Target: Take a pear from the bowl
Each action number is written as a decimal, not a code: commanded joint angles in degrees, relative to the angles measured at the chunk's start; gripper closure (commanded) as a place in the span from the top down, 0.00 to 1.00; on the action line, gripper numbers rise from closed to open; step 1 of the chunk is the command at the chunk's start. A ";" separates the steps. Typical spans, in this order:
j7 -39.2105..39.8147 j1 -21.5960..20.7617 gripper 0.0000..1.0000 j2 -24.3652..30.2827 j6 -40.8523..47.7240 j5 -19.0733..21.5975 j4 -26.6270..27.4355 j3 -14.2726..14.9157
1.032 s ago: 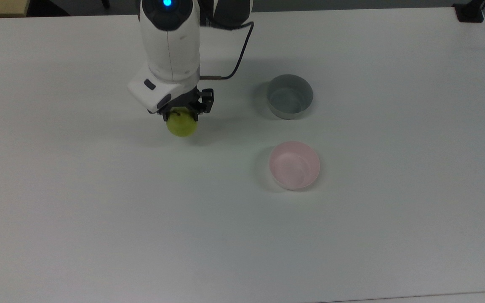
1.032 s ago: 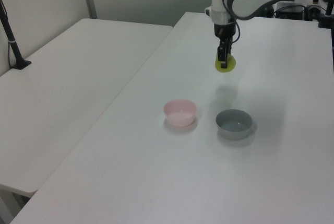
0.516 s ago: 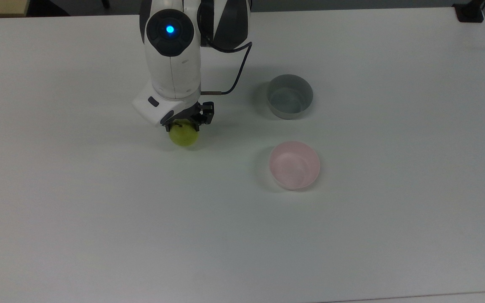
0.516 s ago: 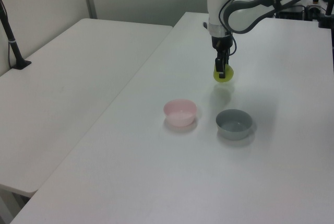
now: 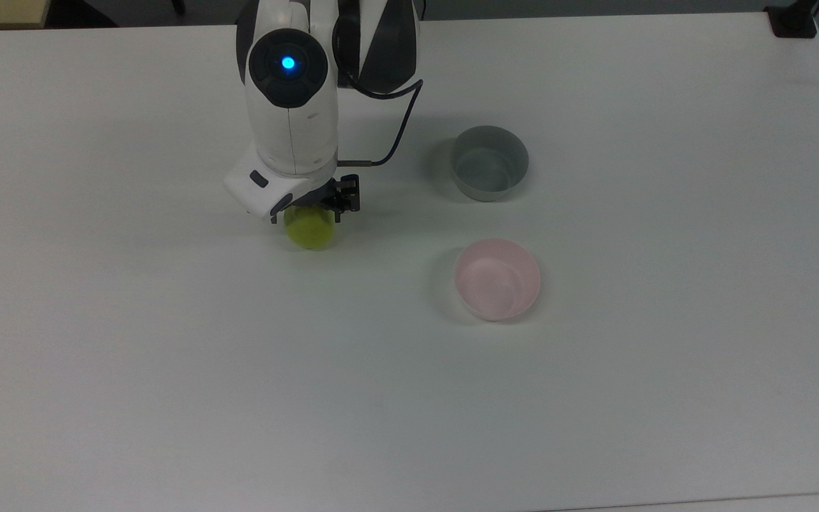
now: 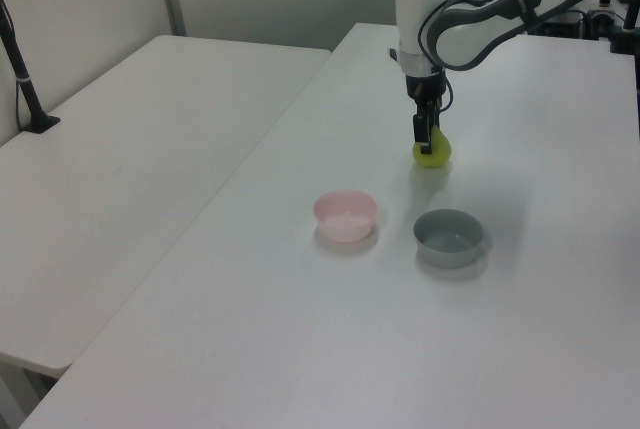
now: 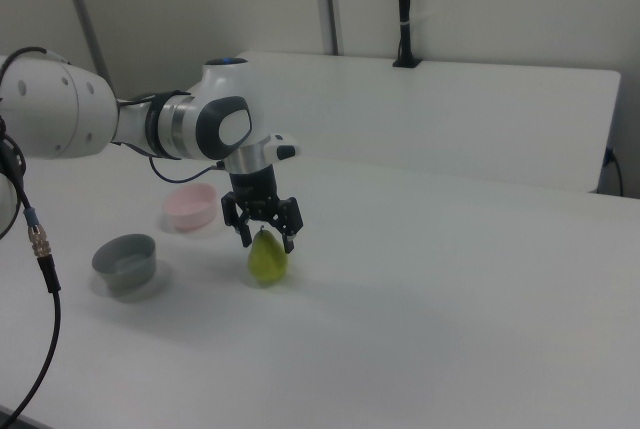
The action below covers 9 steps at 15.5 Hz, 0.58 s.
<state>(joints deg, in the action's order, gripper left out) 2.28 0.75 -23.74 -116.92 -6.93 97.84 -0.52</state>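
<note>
Overhead, in the top view, the tool (image 5: 318, 206) sits on the pear (image 5: 309, 230), well apart from the empty pink bowl (image 5: 498, 279); left view: pear (image 6: 432, 153) low by the desk (image 6: 330, 349); right view: fingers (image 7: 244, 230) straddle its neck (seemingly resting down), tool spread, released.

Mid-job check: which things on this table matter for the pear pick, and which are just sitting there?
Part of the job:
- pear, on the table, away from both bowls
- pink bowl, nothing in it
- gripper, open, straddling the pear's top

Just lying about:
- grey bowl, nothing in it
</note>
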 commanded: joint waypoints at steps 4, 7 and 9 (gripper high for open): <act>0.19 0.04 1.00 1.76 -0.77 -0.80 0.95 0.26; 0.10 0.13 1.00 5.09 0.28 -0.45 0.60 0.61; 0.27 0.22 1.00 8.17 3.44 0.08 -0.19 1.04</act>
<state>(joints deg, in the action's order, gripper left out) 2.27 0.82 -21.39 -116.82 -6.95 97.09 -0.17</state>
